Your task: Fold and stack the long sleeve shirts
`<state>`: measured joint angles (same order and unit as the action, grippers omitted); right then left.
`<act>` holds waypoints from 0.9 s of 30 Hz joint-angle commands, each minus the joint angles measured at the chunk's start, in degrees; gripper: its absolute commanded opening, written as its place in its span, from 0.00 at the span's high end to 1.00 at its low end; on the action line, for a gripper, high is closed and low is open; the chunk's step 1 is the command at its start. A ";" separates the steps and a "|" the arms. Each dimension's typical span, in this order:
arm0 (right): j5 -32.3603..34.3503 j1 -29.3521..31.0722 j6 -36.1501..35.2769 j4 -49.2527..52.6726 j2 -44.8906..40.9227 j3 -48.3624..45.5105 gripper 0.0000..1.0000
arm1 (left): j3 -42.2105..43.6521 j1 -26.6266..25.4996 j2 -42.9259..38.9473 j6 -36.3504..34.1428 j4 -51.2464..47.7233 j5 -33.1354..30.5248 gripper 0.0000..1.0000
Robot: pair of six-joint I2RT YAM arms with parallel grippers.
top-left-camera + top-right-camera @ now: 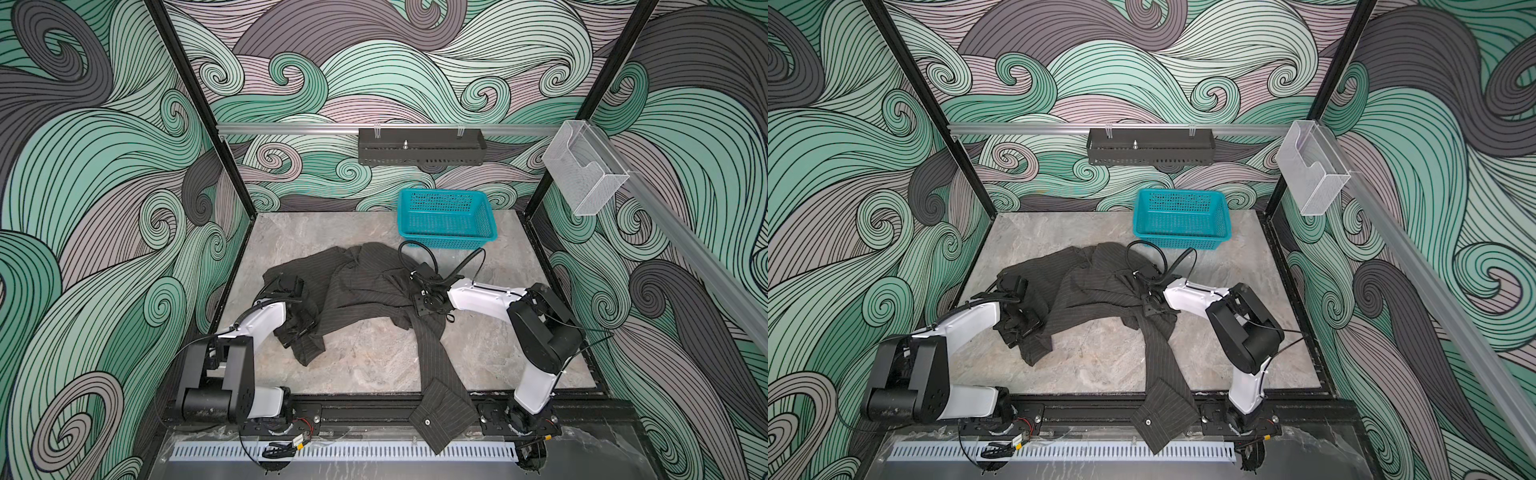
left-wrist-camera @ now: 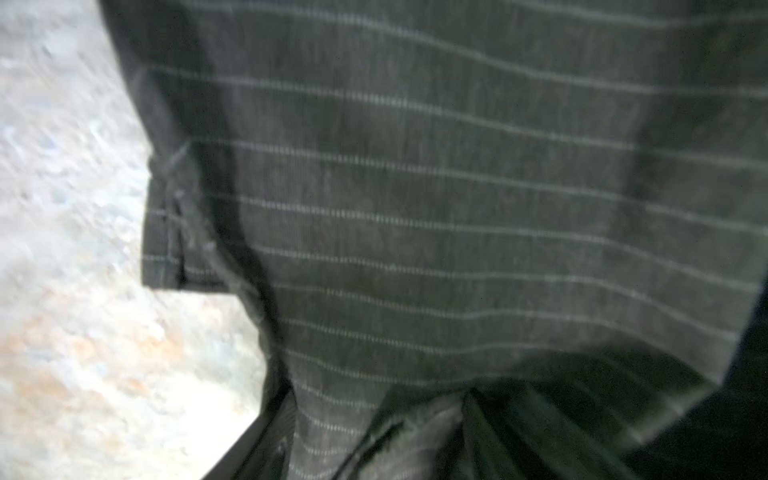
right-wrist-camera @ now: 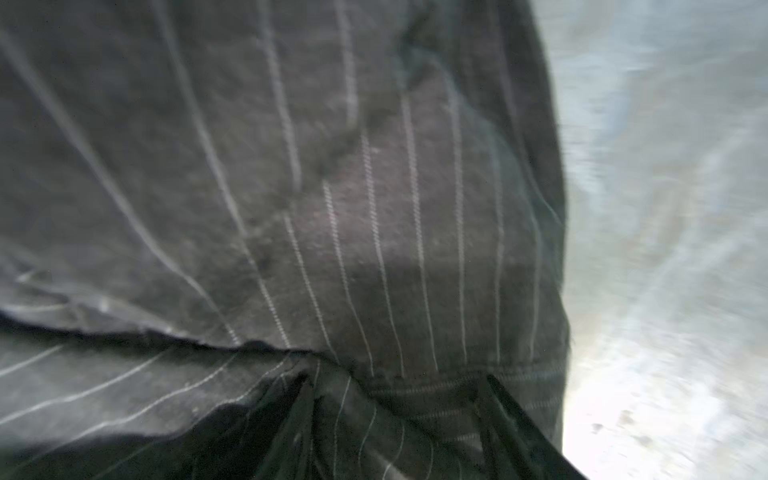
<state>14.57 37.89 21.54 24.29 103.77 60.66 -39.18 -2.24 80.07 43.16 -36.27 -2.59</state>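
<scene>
In both top views the dark pinstriped shirt (image 1: 365, 291) (image 1: 1096, 291) sits in the middle of the grey stone surface (image 1: 374, 361) (image 1: 1096, 361), crumpled and stretched between the two arms. The left claw (image 1: 296, 327) (image 1: 1018, 325) grips bunched cloth at the shirt's left side, where a fold hangs down toward the surface. The right claw (image 1: 417, 300) (image 1: 1147, 305) grips the shirt's right side. Below the right claw, one sleeve (image 1: 428, 357) (image 1: 1160, 357) trails toward the front, and its buttoned cuff (image 1: 440, 417) (image 1: 1160, 417) lies over the black front rail (image 1: 365, 409) (image 1: 1092, 409). A teal basket (image 1: 446, 240) (image 1: 1181, 240) stands at the back of the surface, apart from the shirt. The left wrist view, which is blurred, is filled with striped shirt cloth (image 2: 457, 208) gathering into a pinch at the claw, with the surface (image 2: 75, 249) showing beside it. In the right wrist view the cloth (image 3: 374, 228) is drawn in between two dark fingers (image 3: 515, 432), so this claw is closed on a thick bunch of shirt, with pale surface (image 3: 665, 249) to one side.
</scene>
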 commanded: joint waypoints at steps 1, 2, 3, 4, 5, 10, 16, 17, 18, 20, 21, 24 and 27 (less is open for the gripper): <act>6.24 -2.80 -0.73 6.89 1.69 -4.33 0.36 | -3.78 0.91 3.34 -0.77 0.17 -3.83 0.32; 5.21 -3.30 -0.67 6.52 1.23 -4.91 0.36 | -4.66 0.90 4.62 -0.86 0.40 -4.16 0.32; 5.21 -3.29 -0.43 6.78 1.07 -4.77 0.37 | -5.62 0.92 5.95 -1.00 0.68 -4.21 0.32; 5.23 -3.29 -0.13 7.97 1.15 -4.16 0.37 | -6.62 0.88 7.36 -1.14 0.75 -4.03 0.32; 5.33 -3.32 0.14 9.12 1.26 -3.52 0.36 | -7.70 0.92 8.94 -1.42 0.76 -3.83 0.32; 8.90 -4.87 0.89 12.01 -2.20 -4.09 0.33 | -13.39 1.26 16.10 -2.64 -0.02 -5.14 0.36; 4.59 -9.75 1.99 11.87 -5.67 -5.89 0.35 | -20.50 2.53 21.71 -4.68 -2.25 -5.39 0.38; 3.68 -10.59 1.97 11.91 -4.98 -5.68 0.35 | -22.06 3.12 22.81 -5.12 -2.73 -5.41 0.38; 3.00 -11.41 1.82 11.91 -4.33 -5.36 0.35 | -23.57 3.97 23.94 -5.48 -3.07 -5.02 0.38; 2.72 -12.49 1.18 12.01 -3.45 -4.56 0.36 | -26.40 5.66 26.17 -6.10 -3.71 -2.88 0.38; 2.69 -12.73 0.12 11.97 -3.36 -3.97 0.36 | -27.88 6.39 26.84 -6.44 -4.14 -1.26 0.39; 1.87 -12.62 -2.41 13.98 -4.68 -1.35 0.34 | -29.57 6.49 24.59 -7.47 -4.14 2.04 0.39; 0.60 -11.93 -3.23 15.51 -9.75 -0.29 0.30 | -28.03 6.10 19.05 -8.16 -2.46 8.10 0.39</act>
<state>16.27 25.71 20.14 35.83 97.86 58.74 -67.16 4.23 104.05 36.53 -37.78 -0.49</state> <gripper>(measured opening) 0.692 0.612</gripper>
